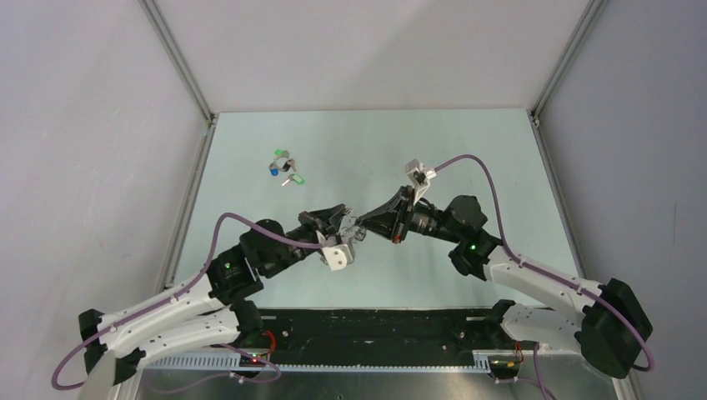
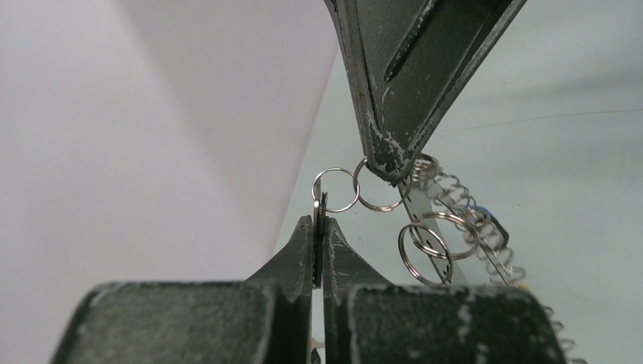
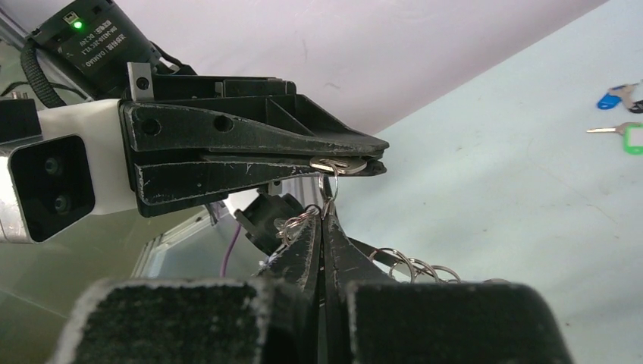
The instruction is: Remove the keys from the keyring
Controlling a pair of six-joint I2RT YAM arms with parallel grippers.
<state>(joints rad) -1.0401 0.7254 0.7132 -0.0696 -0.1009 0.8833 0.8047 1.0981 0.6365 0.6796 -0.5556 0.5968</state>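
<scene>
Left wrist: left fingers (image 2: 296, 262) clenched on key (image 2: 318, 203); right fingers (image 2: 394, 91) pinching keyring (image 2: 461, 206) loop (other keys (image 1: 285, 169) lie well apart).

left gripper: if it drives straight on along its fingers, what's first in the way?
The right gripper. The left gripper, shut on a key, points almost tip to tip at it, with only the wire loop that the right one pinches between them. Any sideways offset is hard to judge.
</scene>
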